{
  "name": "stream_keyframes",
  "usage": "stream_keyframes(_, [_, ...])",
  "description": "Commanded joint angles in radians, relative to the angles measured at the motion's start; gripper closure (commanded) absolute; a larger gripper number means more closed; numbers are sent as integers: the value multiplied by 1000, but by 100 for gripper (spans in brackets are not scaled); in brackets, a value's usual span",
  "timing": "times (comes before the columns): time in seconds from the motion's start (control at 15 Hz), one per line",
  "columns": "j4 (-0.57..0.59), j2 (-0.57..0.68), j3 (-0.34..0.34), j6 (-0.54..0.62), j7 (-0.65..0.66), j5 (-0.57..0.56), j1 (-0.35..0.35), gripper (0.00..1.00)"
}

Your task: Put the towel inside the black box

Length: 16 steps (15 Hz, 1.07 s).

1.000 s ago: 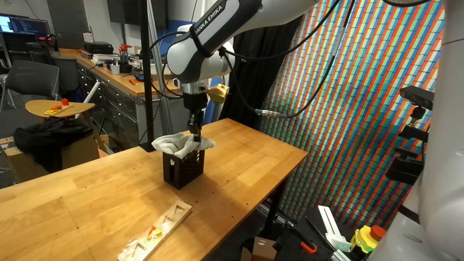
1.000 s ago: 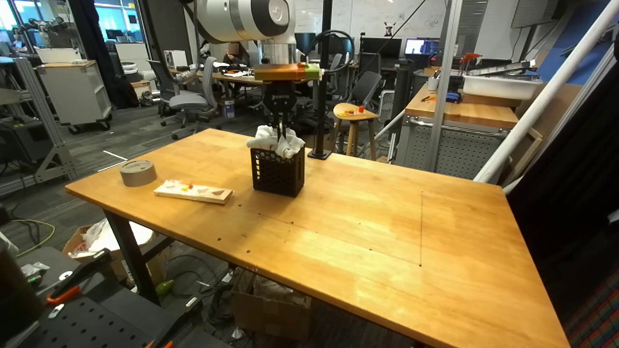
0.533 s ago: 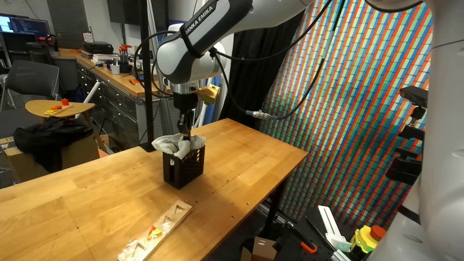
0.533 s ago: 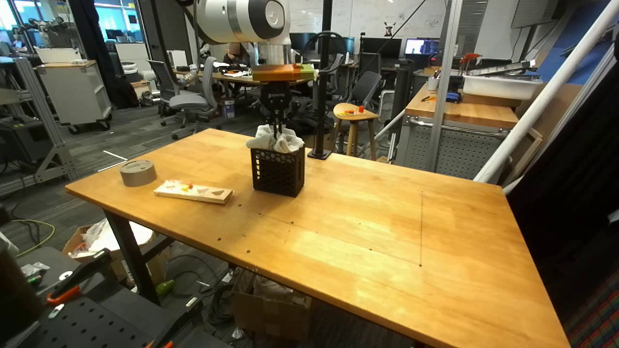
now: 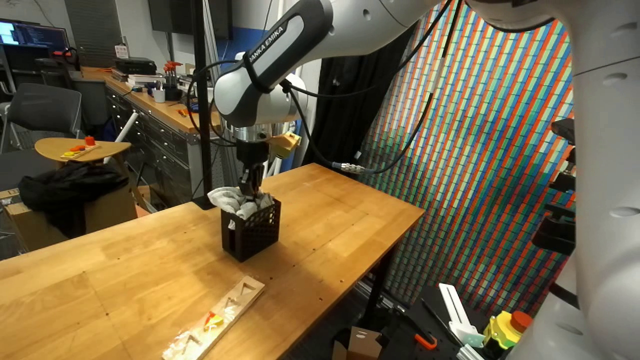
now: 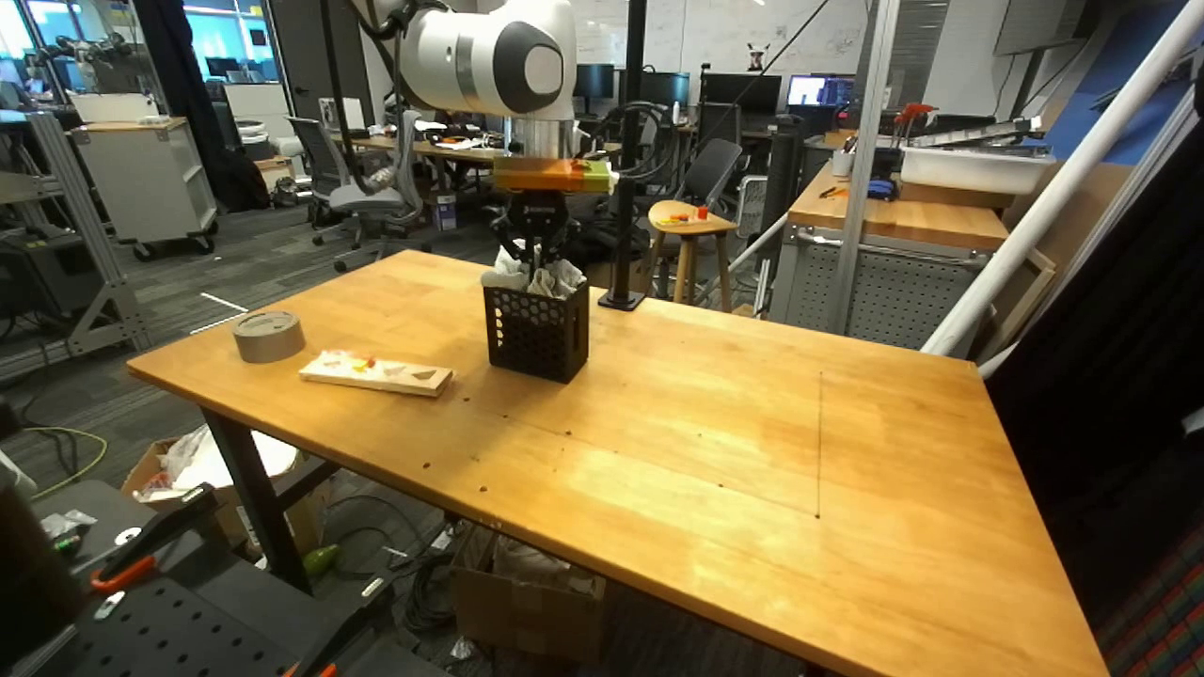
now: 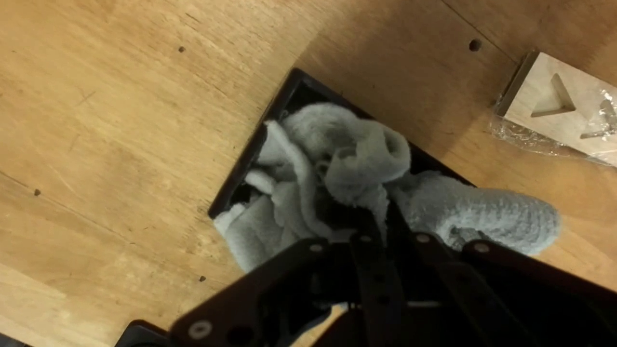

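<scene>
One downward end effector amid towel

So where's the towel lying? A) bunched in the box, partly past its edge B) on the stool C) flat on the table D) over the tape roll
A: the wrist view shows the towel bunched in the box, some folds sticking out.

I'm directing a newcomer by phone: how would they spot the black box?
Find the big wooden table. On it, between the wooden board and the slim black post, stands the black box. Unlike either, it has perforated sides and a pale towel bulging from its top.
</scene>
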Motion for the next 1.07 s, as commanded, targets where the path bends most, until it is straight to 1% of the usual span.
stream_keyframes(0.0, [15, 36, 14, 30, -10, 68, -25, 95])
stream_keyframes(0.33, [51, 111, 36, 20, -33, 143, -46, 95])
stream_keyframes(0.67, [89, 197, 82, -16, -79, 217, -72, 95])
stream_keyframes(0.87, [98, 217, 93, -42, -88, 232, -76, 95])
stream_keyframes(1.0, [99, 206, 83, -53, -74, 219, -71, 95])
